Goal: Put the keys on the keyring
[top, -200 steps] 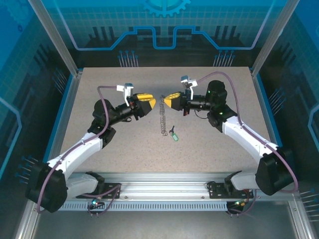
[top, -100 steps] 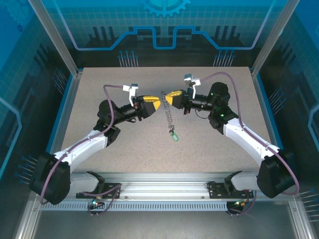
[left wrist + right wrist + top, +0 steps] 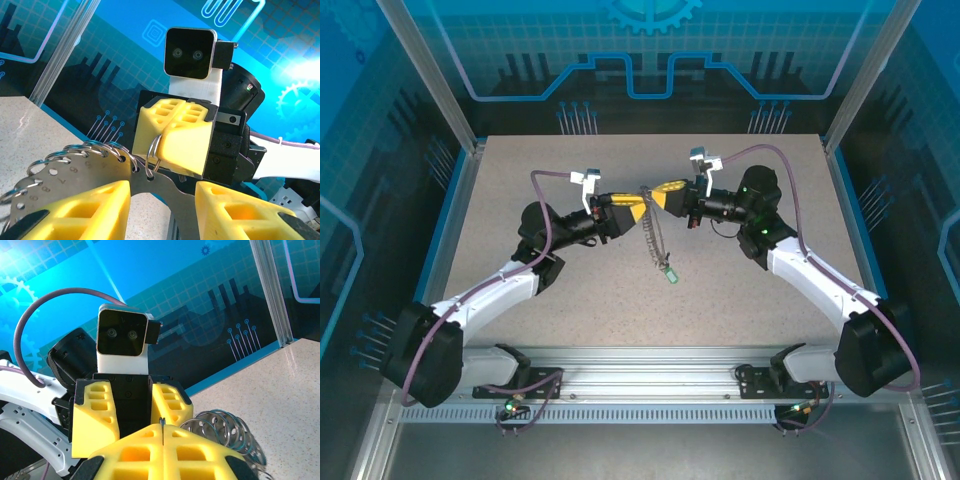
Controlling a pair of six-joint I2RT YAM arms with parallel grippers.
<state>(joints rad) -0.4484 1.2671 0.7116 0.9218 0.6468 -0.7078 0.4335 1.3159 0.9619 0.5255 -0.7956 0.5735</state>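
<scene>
The keyring (image 3: 654, 236) is a thin flat metal strip with numbered holes, each carrying a silvery split ring. It hangs below the two grippers. The small key with its green tag (image 3: 670, 274) lies separately on the table. My right gripper (image 3: 655, 195) is shut on one split ring (image 3: 151, 156) at the strip's top. My left gripper (image 3: 636, 208) faces it, open. Its yellow fingers (image 3: 100, 205) straddle the strip (image 3: 50, 186) without pinching it. From the right wrist, my shut right gripper (image 3: 162, 432) shows a thin metal edge in its seam, with more rings (image 3: 220, 430) beside it.
The speckled table (image 3: 540, 160) lies under both arms. Blue-lit enclosure walls and metal posts (image 3: 430, 80) surround it. A slotted rail (image 3: 650, 362) runs along the near edge between the arm bases.
The right gripper lifted the keyring up off the table. The left gripper then moved right until its open fingers came around the strip's top end.
</scene>
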